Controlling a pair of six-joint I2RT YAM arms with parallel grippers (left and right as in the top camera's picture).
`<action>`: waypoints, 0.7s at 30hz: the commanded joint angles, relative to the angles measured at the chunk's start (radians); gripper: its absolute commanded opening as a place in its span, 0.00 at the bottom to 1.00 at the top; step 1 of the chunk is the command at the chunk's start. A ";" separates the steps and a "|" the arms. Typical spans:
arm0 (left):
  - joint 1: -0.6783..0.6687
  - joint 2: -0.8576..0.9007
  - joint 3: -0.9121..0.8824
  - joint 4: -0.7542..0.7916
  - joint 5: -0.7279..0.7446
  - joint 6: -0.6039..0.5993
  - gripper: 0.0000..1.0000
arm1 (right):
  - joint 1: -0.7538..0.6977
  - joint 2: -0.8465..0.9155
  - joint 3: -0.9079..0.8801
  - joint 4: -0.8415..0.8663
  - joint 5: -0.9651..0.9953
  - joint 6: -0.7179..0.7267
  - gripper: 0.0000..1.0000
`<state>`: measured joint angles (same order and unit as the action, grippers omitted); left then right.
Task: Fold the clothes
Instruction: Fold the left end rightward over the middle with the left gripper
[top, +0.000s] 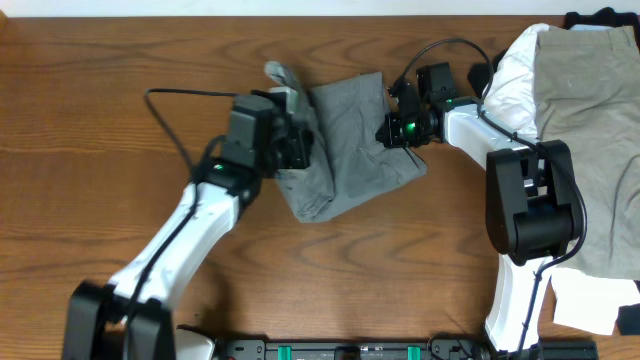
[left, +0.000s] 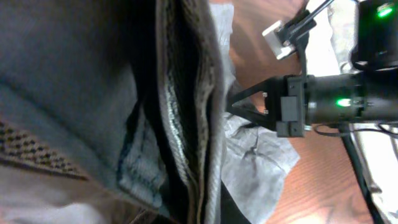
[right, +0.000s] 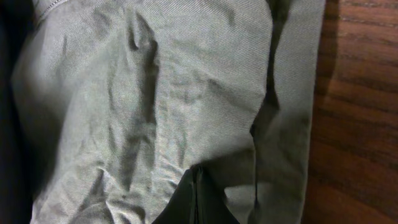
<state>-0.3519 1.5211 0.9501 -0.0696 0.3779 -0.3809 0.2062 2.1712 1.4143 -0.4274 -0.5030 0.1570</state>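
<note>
A grey garment (top: 350, 140), folded into a rough rectangle, lies on the wooden table (top: 100, 110) at the centre. My left gripper (top: 300, 142) is at its left edge, with stacked cloth layers (left: 186, 112) filling the left wrist view; it looks shut on that edge, its fingers (left: 202, 208) mostly hidden by cloth. My right gripper (top: 392, 130) is at the garment's right edge. In the right wrist view its dark fingers (right: 196, 196) are pressed together on the wrinkled grey cloth (right: 155, 93). The right arm (left: 323, 99) shows in the left wrist view.
A pile of clothes lies at the right: a white cloth (top: 515, 65), a khaki garment (top: 590, 110) over it, and a dark item (top: 600, 17) at the top right corner. A white piece (top: 590, 300) lies at the bottom right.
</note>
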 joint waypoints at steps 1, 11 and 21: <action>-0.035 0.070 0.002 0.064 -0.006 -0.045 0.06 | 0.016 0.055 -0.055 -0.029 0.050 0.014 0.01; -0.129 0.145 0.002 0.267 -0.007 -0.077 0.06 | 0.016 0.055 -0.055 -0.028 0.050 0.014 0.01; -0.101 0.129 0.002 0.275 -0.072 -0.089 0.98 | -0.006 0.055 -0.055 -0.012 0.030 0.022 0.01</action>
<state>-0.4885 1.6665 0.9485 0.2108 0.3332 -0.4572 0.2028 2.1704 1.4109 -0.4202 -0.5121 0.1623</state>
